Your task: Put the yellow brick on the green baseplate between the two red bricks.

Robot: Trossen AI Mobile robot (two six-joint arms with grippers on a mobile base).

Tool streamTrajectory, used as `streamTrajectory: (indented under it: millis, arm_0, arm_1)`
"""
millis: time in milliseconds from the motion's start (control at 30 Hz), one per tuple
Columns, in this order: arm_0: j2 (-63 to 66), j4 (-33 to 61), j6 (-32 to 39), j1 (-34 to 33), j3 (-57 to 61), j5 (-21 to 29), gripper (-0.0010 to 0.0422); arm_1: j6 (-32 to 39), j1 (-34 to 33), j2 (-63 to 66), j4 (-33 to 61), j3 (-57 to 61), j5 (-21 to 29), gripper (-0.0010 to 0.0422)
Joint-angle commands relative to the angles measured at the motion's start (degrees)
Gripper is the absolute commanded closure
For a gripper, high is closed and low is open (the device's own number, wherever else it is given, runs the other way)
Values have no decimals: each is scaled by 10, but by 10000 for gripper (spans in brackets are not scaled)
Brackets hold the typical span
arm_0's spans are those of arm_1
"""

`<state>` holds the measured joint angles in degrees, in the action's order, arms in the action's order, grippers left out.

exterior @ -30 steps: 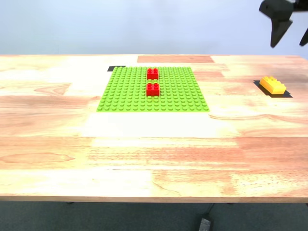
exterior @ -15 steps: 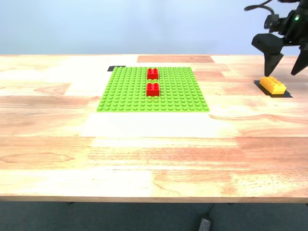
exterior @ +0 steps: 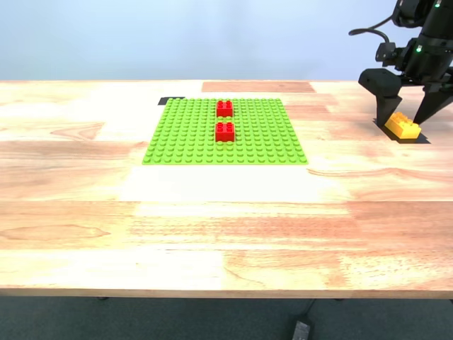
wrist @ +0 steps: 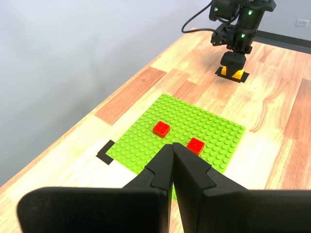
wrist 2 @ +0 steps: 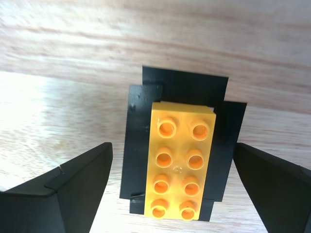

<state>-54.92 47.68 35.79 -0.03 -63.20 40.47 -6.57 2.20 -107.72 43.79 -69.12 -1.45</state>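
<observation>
A: At the right edge of the exterior view, my second tool (exterior: 407,122) hangs spread wide over the yellow brick (exterior: 402,125). Why there?

B: The brick lies on black tape (wrist 2: 180,141) on the tabletop (exterior: 226,227), between the fingers, untouched.

A: And my first tool (wrist: 172,148)?

B: Pressed together, idle off to the side of the green baseplate (exterior: 184,138), where two red bricks (exterior: 224,108) leave a gap.
</observation>
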Motion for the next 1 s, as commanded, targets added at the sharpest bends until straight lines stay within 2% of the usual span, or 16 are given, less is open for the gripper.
streamTrajectory:
  millis: [33, 767, 867, 1000]
  arm_0:
    - [0, 0, 0, 0, 0, 0, 412]
    - [10, 0, 0, 0, 0, 0, 412]
    - [10, 0, 0, 0, 0, 0, 412]
    - [10, -1, -22, 0, 0, 2, 412]
  arm_1:
    - [3, 0, 1, -4, 4, 3, 96]
    - [9, -1, 21, -56, 69, 2, 341]
    - [-3, -1, 43, -50, 59, -3, 363]
    - [-57, 12, 84, -28, 19, -32, 370]
